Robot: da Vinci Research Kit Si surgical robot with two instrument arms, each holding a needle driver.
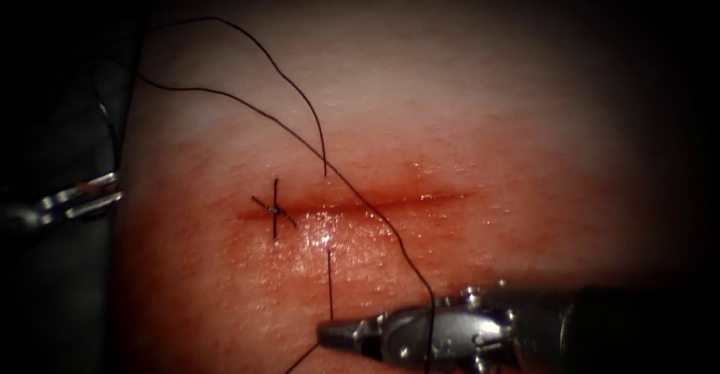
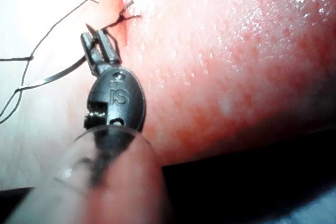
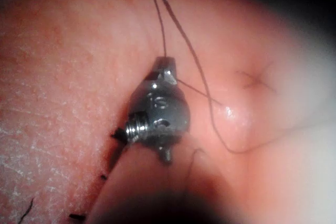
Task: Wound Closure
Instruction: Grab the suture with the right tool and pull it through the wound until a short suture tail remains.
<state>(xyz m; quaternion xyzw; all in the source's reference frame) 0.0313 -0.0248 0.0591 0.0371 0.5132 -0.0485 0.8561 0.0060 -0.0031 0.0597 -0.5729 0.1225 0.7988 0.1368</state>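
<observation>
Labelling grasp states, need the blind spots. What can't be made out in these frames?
- The needle, held by the left tool: in the left wrist view its far end fades into glare, so the grip point along the curve is unclear.
- The thread past the right tool: cut off by the endoscope view's bottom edge.
- The left tool's hold in the endoscope view: lost in the dark margin.
- The right end of the cut: too faint.

Dark bench surface (image 2: 257, 192) underneath
</observation>
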